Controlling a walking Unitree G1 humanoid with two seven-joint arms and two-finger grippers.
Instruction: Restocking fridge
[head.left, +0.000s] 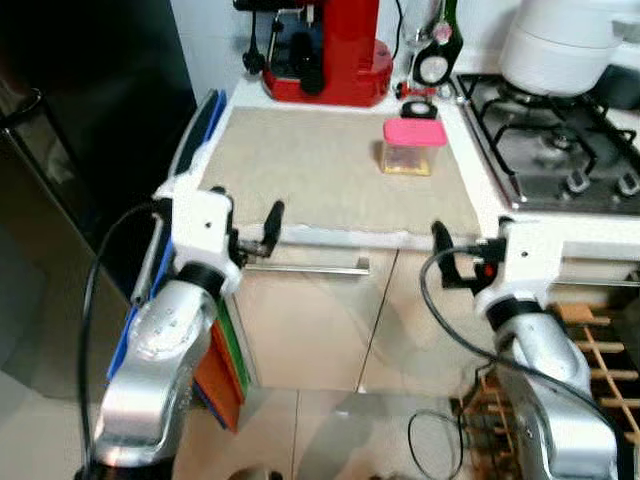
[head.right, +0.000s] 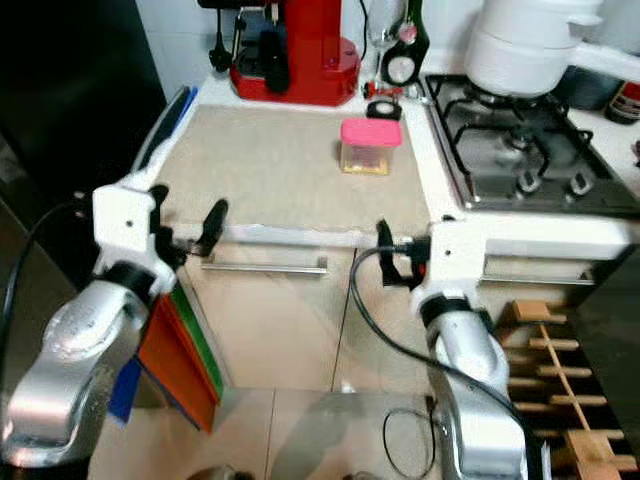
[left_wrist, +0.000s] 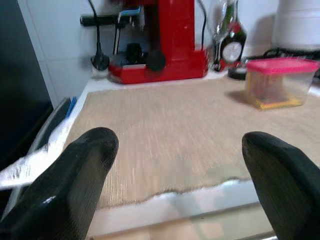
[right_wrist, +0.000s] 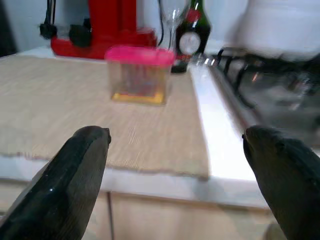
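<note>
Pink-lidded container (head.left: 413, 146), yellowish contents, sits on the mat (head.left: 330, 170); both pincers (left_wrist: 180, 185) (right_wrist: 175, 175) open, empty.

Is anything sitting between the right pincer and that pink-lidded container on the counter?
Nothing visible: bare beige mat lies between the open right pincer and the pink-lidded container.

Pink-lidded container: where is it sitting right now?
The pink-lidded container stands on the beige mat toward its far right side, ahead of the robot, just in front of the red coffee machine and left of the gas hob.
</note>
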